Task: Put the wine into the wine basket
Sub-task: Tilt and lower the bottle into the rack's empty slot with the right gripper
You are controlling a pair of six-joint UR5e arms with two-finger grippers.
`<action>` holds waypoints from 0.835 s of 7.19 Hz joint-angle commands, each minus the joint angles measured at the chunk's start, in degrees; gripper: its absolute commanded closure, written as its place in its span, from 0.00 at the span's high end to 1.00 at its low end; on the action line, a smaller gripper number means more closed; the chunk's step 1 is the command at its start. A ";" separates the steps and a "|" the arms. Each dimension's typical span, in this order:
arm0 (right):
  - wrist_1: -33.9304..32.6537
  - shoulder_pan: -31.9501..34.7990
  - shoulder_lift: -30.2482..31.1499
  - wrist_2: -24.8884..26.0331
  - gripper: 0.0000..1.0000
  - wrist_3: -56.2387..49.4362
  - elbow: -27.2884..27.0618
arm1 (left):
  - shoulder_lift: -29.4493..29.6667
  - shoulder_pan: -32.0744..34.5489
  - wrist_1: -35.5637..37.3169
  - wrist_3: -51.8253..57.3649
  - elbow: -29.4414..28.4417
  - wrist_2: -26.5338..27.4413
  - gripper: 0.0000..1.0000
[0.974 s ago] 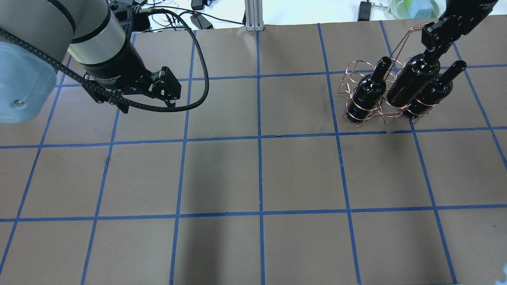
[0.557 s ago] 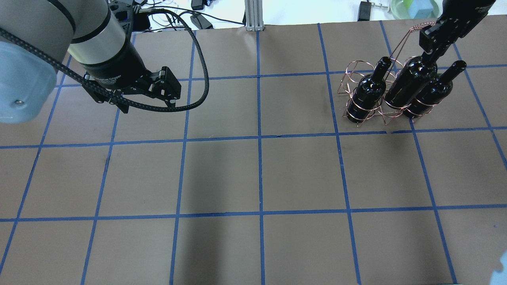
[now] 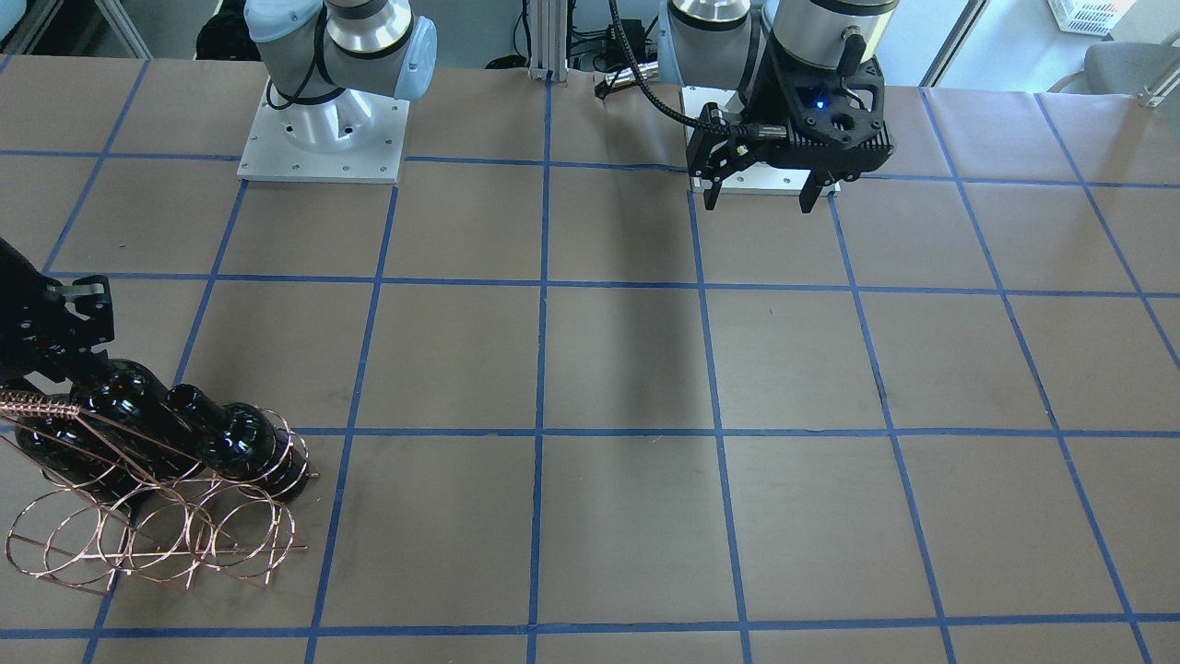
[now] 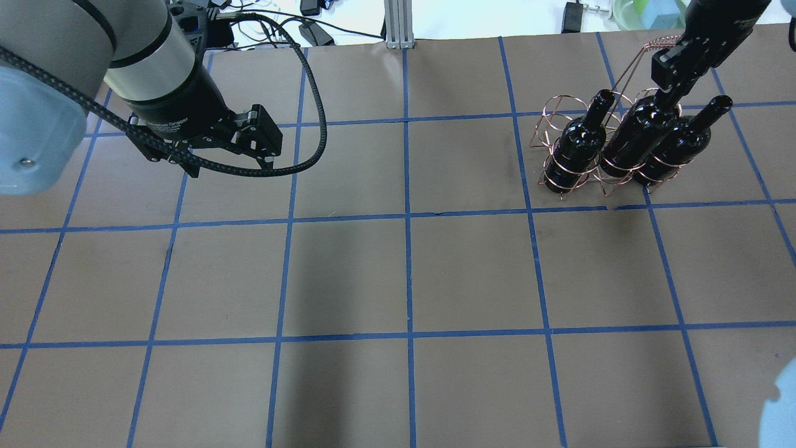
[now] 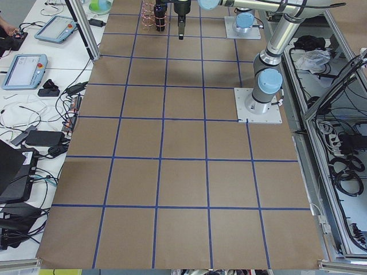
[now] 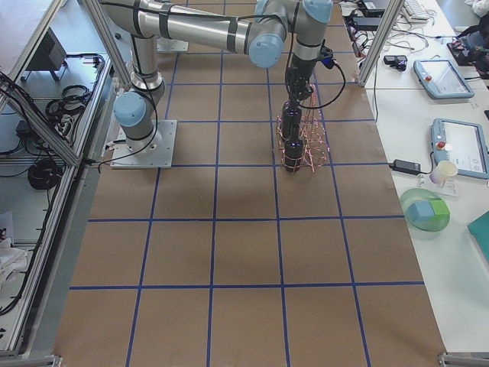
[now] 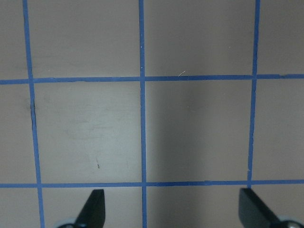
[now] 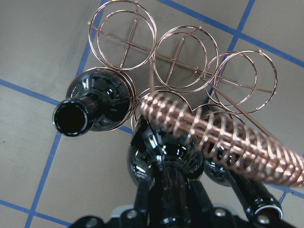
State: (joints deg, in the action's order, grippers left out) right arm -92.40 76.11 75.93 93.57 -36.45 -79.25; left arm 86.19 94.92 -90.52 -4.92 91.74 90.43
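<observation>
The wine (image 4: 634, 137) is a glossy black bottle standing in the middle near ring of the copper wire wine basket (image 4: 559, 109) at the table's far right. My right gripper (image 4: 670, 87) is shut on its neck from above. In the right wrist view the wine (image 8: 164, 161) runs up between my fingers beside the coiled handle (image 8: 223, 137). Two look-alike bottles (image 4: 575, 146) (image 4: 678, 143) stand in the rings on either side. The rings (image 8: 185, 52) of the far row hold nothing. My left gripper (image 4: 272, 140) hangs open over bare table at the far left, with nothing between its fingers (image 7: 92, 209).
Brown paper with a blue tape grid (image 4: 407, 218) covers the table. Cables and an aluminium post (image 4: 398, 25) lie along the far edge, and a green bowl (image 4: 650, 12) sits past the basket. The arm bases (image 3: 323, 138) stand on the robot's side.
My right gripper has gone down with the wine, and the bottle now sits deeper in the basket's middle ring. The left arm has barely moved.
</observation>
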 commanded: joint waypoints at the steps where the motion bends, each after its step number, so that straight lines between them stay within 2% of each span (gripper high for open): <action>1: -0.50 0.00 -1.04 0.12 0.00 -0.63 -0.29 | 0.03 0.00 -0.01 0.00 0.02 0.01 1.00; 4: -1.55 0.00 -1.92 0.04 0.00 -0.81 -1.08 | 0.03 0.00 -0.09 0.00 0.02 0.01 1.00; 6: -4.70 0.00 -2.02 0.04 0.00 -0.64 -3.53 | 0.03 0.00 -0.09 0.00 0.02 0.10 1.00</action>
State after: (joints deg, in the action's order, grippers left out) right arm -95.10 76.11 73.96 93.60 -37.17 -81.28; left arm 86.22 94.92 -90.61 -4.92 91.76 90.46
